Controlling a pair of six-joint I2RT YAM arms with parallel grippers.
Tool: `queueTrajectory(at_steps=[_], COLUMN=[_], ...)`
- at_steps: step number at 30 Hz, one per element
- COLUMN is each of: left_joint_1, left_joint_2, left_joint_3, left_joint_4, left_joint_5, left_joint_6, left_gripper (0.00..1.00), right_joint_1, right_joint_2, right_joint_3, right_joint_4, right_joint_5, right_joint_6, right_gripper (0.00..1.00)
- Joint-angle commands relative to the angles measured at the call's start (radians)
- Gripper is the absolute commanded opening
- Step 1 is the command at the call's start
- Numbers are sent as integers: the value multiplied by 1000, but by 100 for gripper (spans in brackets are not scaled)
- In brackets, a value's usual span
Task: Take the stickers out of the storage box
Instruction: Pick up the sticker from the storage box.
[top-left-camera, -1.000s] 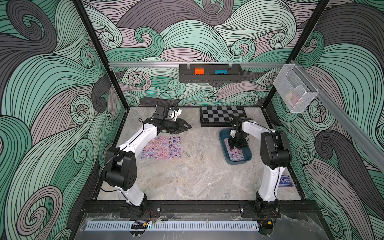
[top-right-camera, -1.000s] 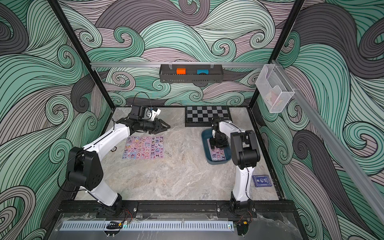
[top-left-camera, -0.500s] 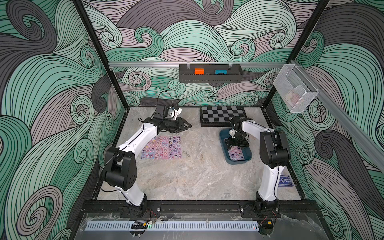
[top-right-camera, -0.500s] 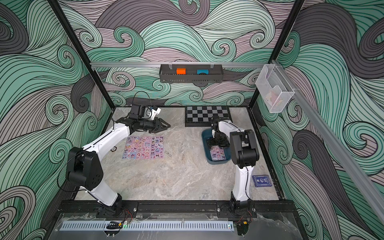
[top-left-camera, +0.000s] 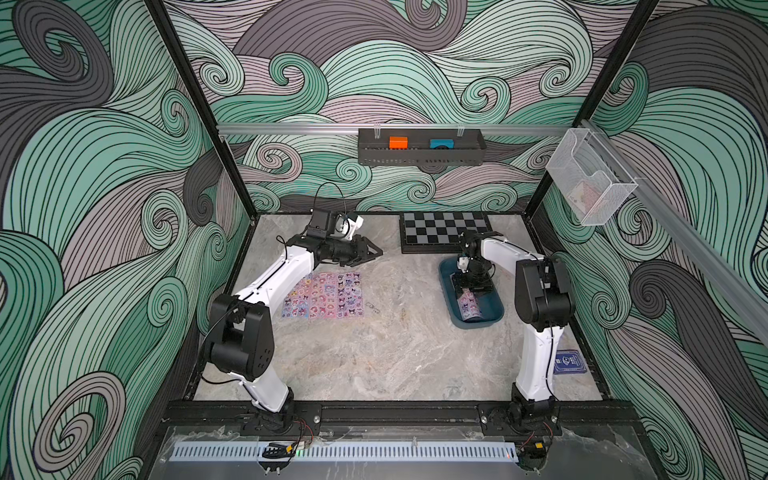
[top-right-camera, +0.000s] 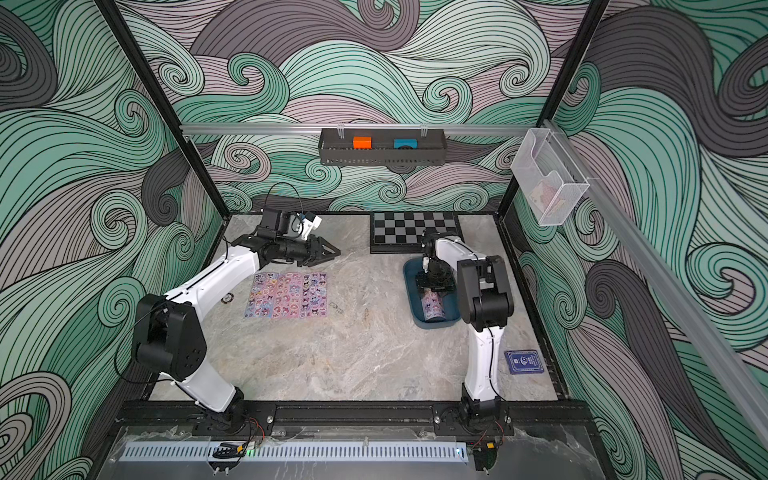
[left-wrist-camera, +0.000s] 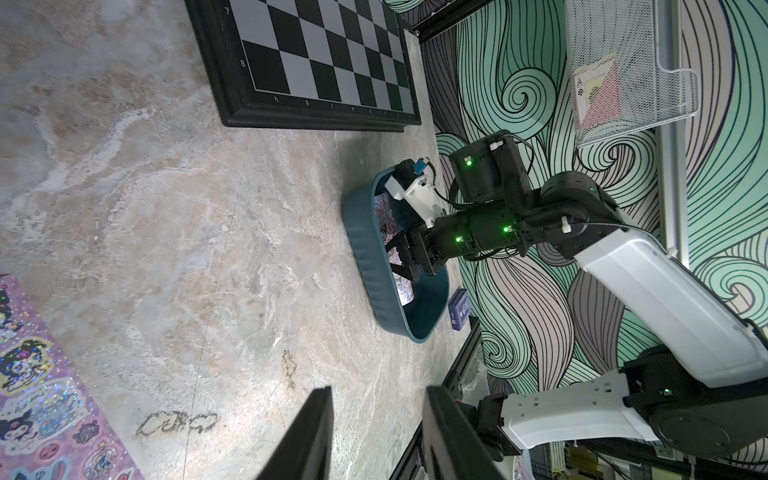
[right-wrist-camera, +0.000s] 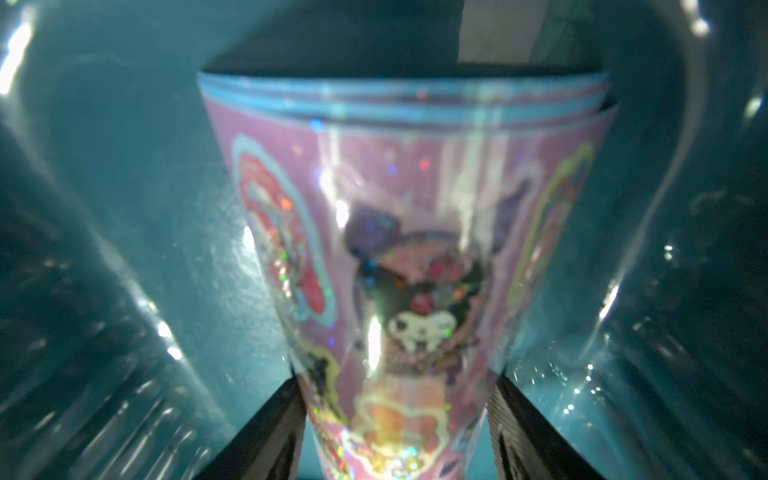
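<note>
The storage box (top-left-camera: 446, 282) is a dark teal tub at the right of the table, also in the left wrist view (left-wrist-camera: 365, 249). My right gripper (top-left-camera: 471, 286) reaches down into it. In the right wrist view its two fingers (right-wrist-camera: 395, 382) press the long edges of the stickers (right-wrist-camera: 407, 249), a pink sheet on top of pale blue ones, bowed upward between them. The far end of these sheets (top-left-camera: 469, 305) lies in the box. More stickers (top-left-camera: 324, 295) lie flat side by side at the left. My left gripper (top-left-camera: 376, 252) hovers open and empty behind them.
A chessboard (top-left-camera: 444, 230) lies at the back, just behind the box. A dark blue card pack (top-left-camera: 570, 362) sits by the right wall. A black wall tray (top-left-camera: 419, 151) and a clear bin (top-left-camera: 590, 178) hang above. A small metal clip (top-left-camera: 374, 308) lies beside the laid-out sheets.
My right gripper stayed inside the box; its jaws widened and then came in against the sheets. The left arm has not moved.
</note>
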Motion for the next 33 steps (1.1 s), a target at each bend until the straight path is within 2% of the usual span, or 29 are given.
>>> queueTrajectory(at_steps=[1,6,12,19,25,29,31,33], left_joint_1=[5,5,4,-1,-30,-51,-65,-87], left_joint_2=[6,7,-8,-6,30,43,41,35], left_joint_3=[38,34,31,19,-5,-54,-63,-63], left_joint_4=[-9,4,1,42,202,389,438,461], left_joint_5=[14,24,24,42,125,165,165,155], left_joint_6=[22,9,10,-23,-152,-311,-351,-368], left_gripper=[40,40,40,41,40,41,41,47], right_joint_1=[-1,-2,-9,-9,12,89,129,166], right_joint_2=[-71,-195,-228,-354,-523,-637,-672,-705], right_joint_3=[-26,-36,-46,-61,-55,-107,-133,-163], right_joint_4=[5,5,5,6,22,110,146,189], right_joint_5=[-45,-59,-80,-130,-237,-288,-289,-289], right_joint_6=[5,12,13,36,106,178,199,222], right_gripper=[70,66,52,49,49,49,49,48])
